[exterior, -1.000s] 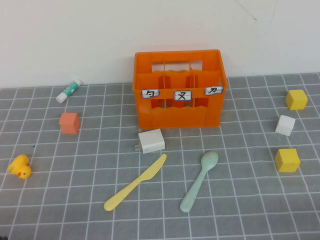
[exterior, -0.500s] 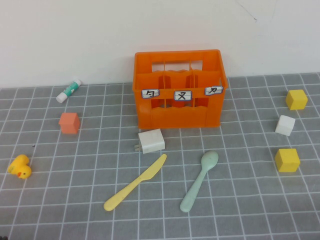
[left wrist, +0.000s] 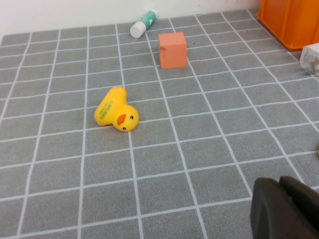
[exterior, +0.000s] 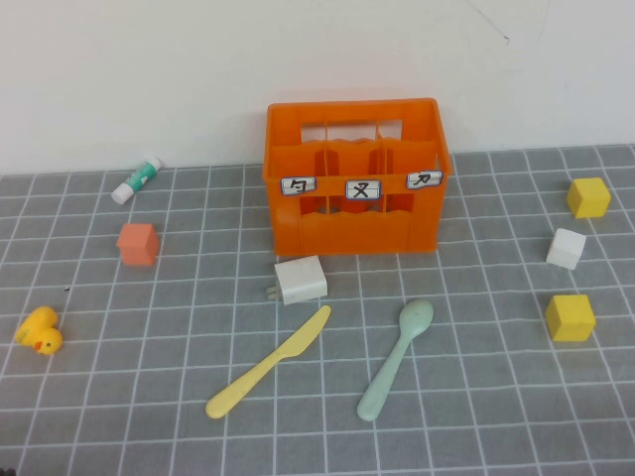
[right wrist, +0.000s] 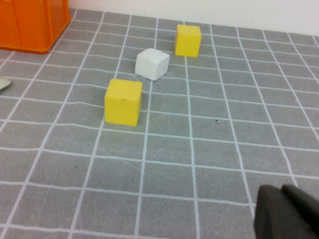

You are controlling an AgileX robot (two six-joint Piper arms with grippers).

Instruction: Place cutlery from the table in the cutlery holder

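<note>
Yellow plastic knife [exterior: 269, 361] and mint-green plastic spoon [exterior: 395, 359] lie before the orange slatted crate [exterior: 354, 177], untouched; left gripper [left wrist: 286, 209] and right gripper [right wrist: 289, 213], both clenched empty, must open first.

Grey gridded table [exterior: 496, 416] bearing orange crate [exterior: 354, 178], knife [exterior: 268, 363], spoon [exterior: 395, 359], charger [exterior: 299, 280], cubes, duck [exterior: 39, 330], tube [exterior: 136, 179].

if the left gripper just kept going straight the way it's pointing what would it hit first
Probably the yellow duck, though depth is unclear. The shut left gripper shows low in its wrist view, with bare table ahead; the orange cube lies farther on.
</note>
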